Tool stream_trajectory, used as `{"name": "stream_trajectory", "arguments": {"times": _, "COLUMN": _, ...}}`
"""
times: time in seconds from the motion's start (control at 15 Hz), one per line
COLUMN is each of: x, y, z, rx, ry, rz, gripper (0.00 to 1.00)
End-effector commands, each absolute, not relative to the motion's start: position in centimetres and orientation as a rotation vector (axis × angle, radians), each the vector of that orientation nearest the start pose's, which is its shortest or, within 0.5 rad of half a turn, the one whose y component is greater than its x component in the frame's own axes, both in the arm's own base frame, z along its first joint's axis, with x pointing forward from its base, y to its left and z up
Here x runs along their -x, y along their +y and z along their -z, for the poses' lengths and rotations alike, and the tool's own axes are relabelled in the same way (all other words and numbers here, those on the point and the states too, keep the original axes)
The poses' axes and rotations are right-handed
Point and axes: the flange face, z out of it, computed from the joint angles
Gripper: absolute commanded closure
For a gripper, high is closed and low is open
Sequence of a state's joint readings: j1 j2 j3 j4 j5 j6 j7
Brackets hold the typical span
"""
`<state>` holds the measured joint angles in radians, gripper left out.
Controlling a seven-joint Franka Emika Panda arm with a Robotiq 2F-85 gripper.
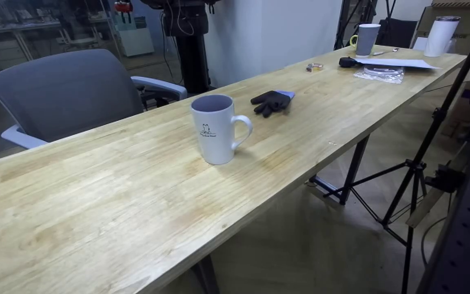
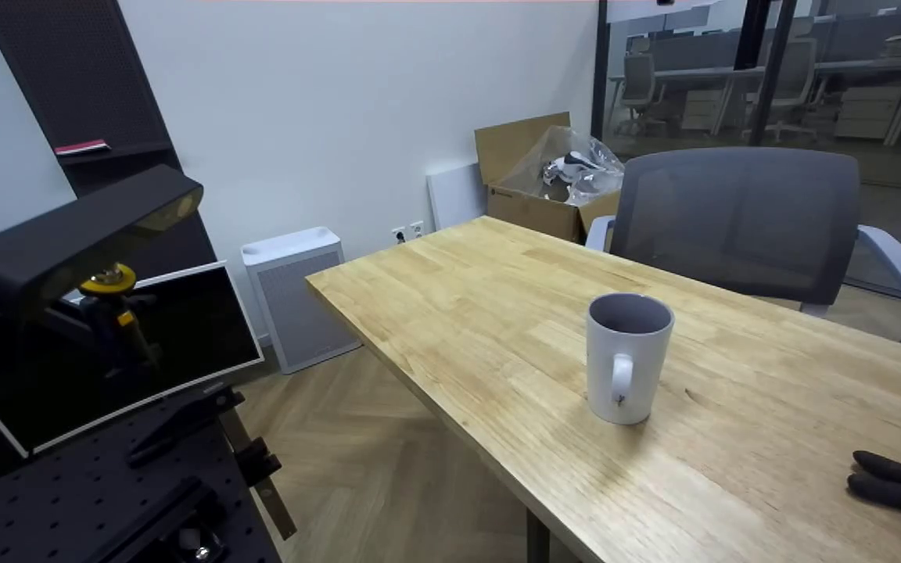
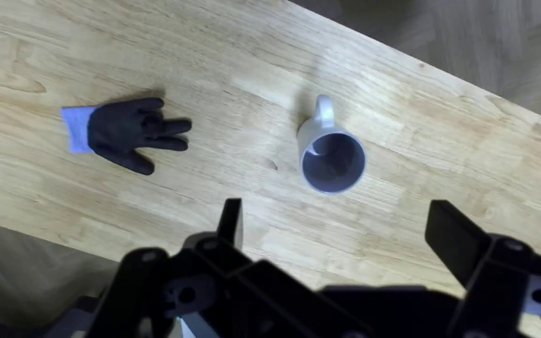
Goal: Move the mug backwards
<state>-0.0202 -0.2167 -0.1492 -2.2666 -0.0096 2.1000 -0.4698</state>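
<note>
The white mug (image 1: 214, 141) stands upright on the wooden table (image 1: 96, 220), with a small dark drawing on its side, a grey-blue inside and a side handle. It also shows in an exterior view (image 2: 629, 367) with its handle facing that camera. In the wrist view the mug (image 3: 334, 162) is seen from above, its handle pointing to the picture's top. My gripper (image 3: 337, 220) shows only in the wrist view. Its fingers are wide apart with nothing between them. The mug appears just beyond the fingertips, between their lines and untouched. The gripper seems to be above the table.
A black glove with a blue cuff (image 3: 125, 134) lies beside the mug. A grey chair (image 1: 67, 94) stands along a long table edge. A grey cup (image 1: 368, 38), white tumbler (image 1: 442, 36), papers (image 1: 396, 62) and plastic bag (image 1: 382, 75) are at the far end. A tripod (image 1: 416, 163) stands beside the table.
</note>
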Motion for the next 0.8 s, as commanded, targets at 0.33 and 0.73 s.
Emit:
{"name": "stream_trajectory", "arguments": {"times": 0.33, "x": -51.8, "y": -1.2, "z": -41.8, "rx": 3.057, "ry": -0.713, "rz": 0.097, "gripper": 0.00}}
{"name": "stream_trajectory", "arguments": {"times": 0.73, "x": -51.8, "y": 1.7, "z": -39.8, "rx": 3.044, "ry": -0.809, "rz": 0.092, "gripper": 0.00}}
